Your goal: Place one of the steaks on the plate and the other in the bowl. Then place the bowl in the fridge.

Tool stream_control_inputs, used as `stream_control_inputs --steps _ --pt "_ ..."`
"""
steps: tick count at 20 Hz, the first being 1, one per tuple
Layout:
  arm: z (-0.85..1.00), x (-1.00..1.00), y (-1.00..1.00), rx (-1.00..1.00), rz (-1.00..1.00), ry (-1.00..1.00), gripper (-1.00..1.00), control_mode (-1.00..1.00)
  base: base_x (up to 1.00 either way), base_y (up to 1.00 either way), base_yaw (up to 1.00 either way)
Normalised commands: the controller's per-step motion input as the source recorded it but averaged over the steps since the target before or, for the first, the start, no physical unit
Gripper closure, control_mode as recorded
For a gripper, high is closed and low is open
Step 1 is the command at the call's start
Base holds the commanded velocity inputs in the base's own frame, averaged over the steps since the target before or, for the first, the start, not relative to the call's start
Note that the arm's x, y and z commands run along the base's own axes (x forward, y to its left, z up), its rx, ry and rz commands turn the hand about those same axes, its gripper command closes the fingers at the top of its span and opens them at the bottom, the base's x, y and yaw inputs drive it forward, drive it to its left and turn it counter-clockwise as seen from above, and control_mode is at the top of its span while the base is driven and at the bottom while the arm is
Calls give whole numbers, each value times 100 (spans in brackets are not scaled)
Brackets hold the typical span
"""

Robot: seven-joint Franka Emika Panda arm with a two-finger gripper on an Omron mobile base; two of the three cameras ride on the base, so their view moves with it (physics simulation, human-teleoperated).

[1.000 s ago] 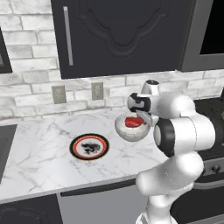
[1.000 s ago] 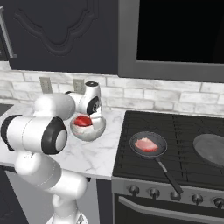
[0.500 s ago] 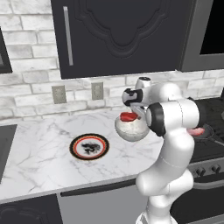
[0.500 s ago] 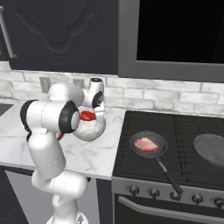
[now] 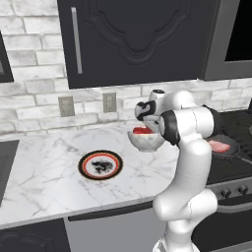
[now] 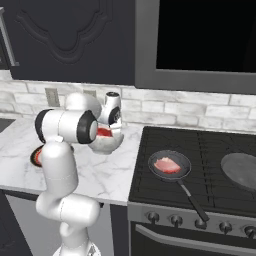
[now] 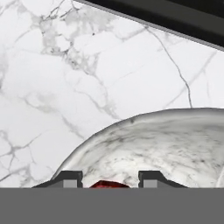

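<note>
Bowl [image 5: 145, 140]: silvery-grey, raised above the marble tabletop [image 5: 49, 172], gripper [image 7: 104, 178] fingers apart around the red steak (fingertips [image 7: 68, 178] cut off by the frame edge). Red steak [image 5: 142, 131]: inside the bowl, partly hidden by arm and rim. Plate [image 5: 100, 165]: left of the bowl on the tabletop, nothing on it. Pale steak [image 6: 168, 165]: in the frying pan [image 6: 170, 166] on the stove [image 6: 200, 170], right of the bowl.
</note>
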Motion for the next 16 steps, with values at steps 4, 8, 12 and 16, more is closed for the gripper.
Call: stream_control_inputs --steps 4,8,12,16 --pt "-23 3 7 0 0 0 100 -100 0 0 0" --pt "0 0 7 0 0 0 100 -100 0 0 0" --pt "0 0 19 0 0 0 100 -100 0 0 0" --pt "0 0 12 0 0 0 -100 -100 0 0 0"
